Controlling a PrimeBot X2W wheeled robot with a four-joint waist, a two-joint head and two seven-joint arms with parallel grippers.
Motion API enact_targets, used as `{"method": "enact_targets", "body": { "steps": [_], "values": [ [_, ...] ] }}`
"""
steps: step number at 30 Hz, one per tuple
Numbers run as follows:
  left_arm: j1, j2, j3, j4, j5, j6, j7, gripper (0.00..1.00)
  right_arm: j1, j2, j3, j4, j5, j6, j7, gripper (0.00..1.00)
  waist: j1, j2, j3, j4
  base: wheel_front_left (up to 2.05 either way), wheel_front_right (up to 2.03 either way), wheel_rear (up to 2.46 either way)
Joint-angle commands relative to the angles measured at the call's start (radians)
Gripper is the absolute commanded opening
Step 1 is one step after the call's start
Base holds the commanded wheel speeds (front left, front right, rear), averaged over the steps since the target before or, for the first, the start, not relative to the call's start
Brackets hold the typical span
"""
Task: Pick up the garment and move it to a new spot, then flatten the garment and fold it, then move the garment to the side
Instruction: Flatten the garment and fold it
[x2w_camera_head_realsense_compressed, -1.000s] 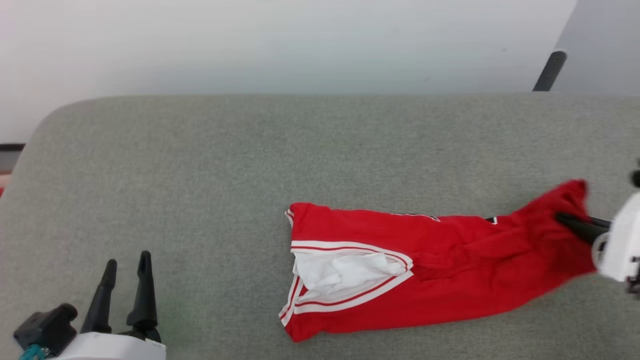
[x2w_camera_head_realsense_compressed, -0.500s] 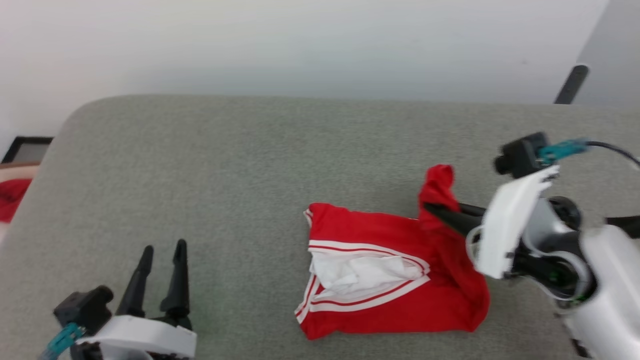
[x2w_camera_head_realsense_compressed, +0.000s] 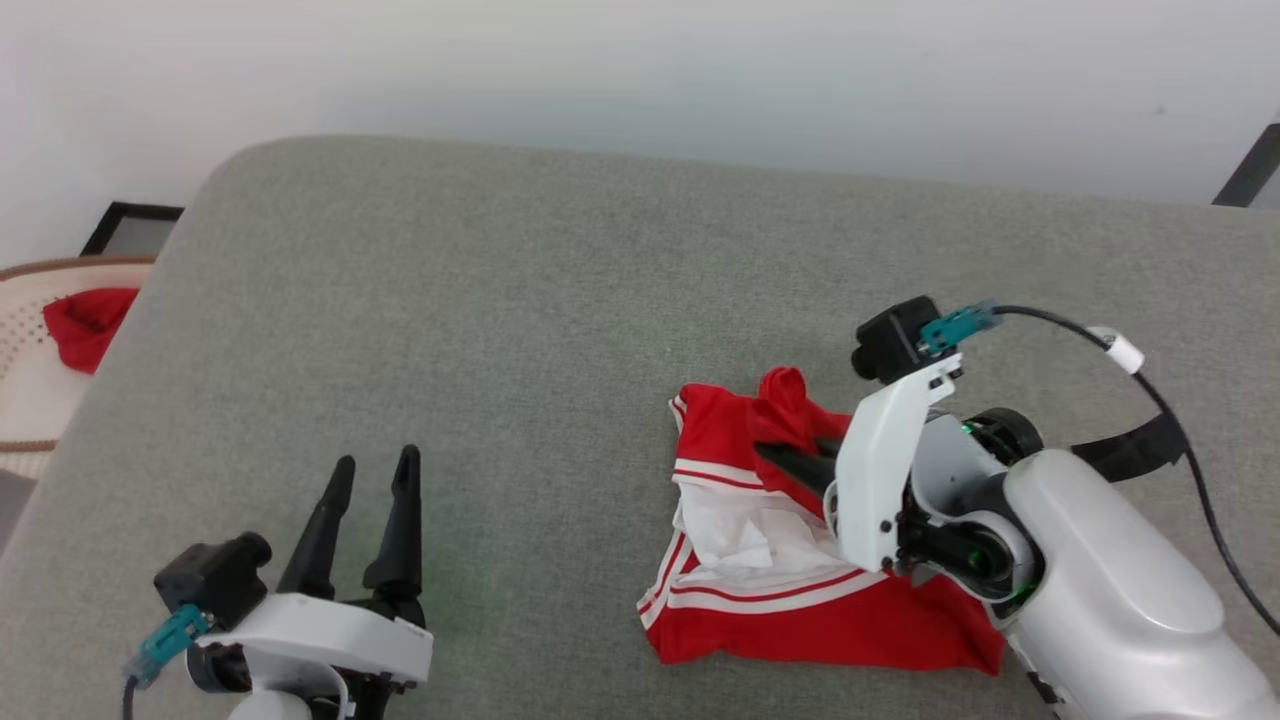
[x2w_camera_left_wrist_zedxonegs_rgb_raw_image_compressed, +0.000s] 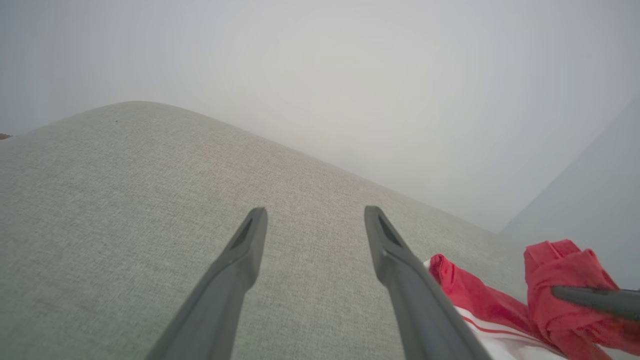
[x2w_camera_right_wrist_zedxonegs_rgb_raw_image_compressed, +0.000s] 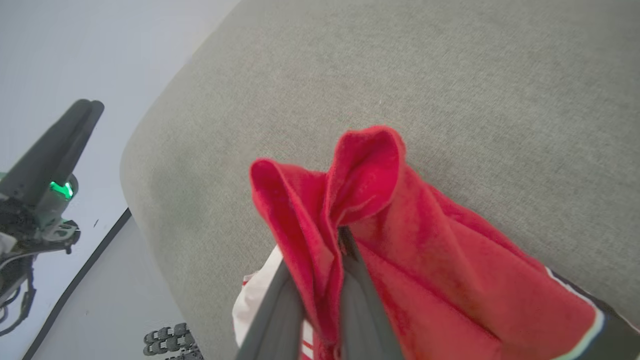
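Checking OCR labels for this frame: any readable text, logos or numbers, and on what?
No readable text, number or sign.
garment: no legible print. In the right wrist view a dark patch with pale edging at its lower edge is mostly cut off, so I cannot tell whether it is lettering.
right gripper, left gripper: no legible markings.

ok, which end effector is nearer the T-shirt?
Right. The right end effector is shut on a bunched fold of the T-shirt. The left end effector is open over the grey surface, off to the shirt's left, apart from it.
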Motion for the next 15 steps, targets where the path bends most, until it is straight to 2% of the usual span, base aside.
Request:
{"method": "enact_targets", "body": {
  "steps": [1, 2, 3, 11, 15],
  "values": [
    [-0.007, -0.001, 0.003, 0.003, -0.006, -0.003, -0.003, 1.00, -0.023, 0.009, 0.026, 0.025, 0.000, 0.000, -0.022, 0.39, 0.0000, -0.0001, 0.008, 0.007, 0.00, 0.00, 0.00],
    [-0.008, -0.002, 0.005, 0.004, -0.007, -0.003, -0.003, 1.00, -0.030, 0.012, 0.036, 0.034, 0.005, 0.000, -0.033, 0.90, 0.0000, -0.0001, 0.008, 0.007, 0.00, 0.00, 0.00],
    [-0.007, -0.002, 0.007, 0.004, -0.006, -0.003, -0.003, 1.00, -0.036, 0.014, 0.048, 0.042, 0.008, 0.000, -0.040, 1.00, 0.0000, -0.0001, 0.008, 0.005, 0.00, 0.00, 0.00],
    [0.015, 0.002, 0.032, 0.004, -0.002, -0.003, -0.003, 1.00, -0.070, 0.002, 0.116, 0.033, 0.070, 0.000, -0.063, 1.00, 0.0000, -0.0001, -0.007, -0.020, 0.00, 0.00, 0.00],
    [0.026, 0.007, 0.045, 0.000, 0.007, -0.003, -0.003, 1.00, -0.078, -0.024, 0.133, -0.013, 0.102, 0.000, -0.077, 1.00, 0.0000, -0.0001, -0.019, -0.046, 0.00, 0.00, 0.00]
  ]
}}
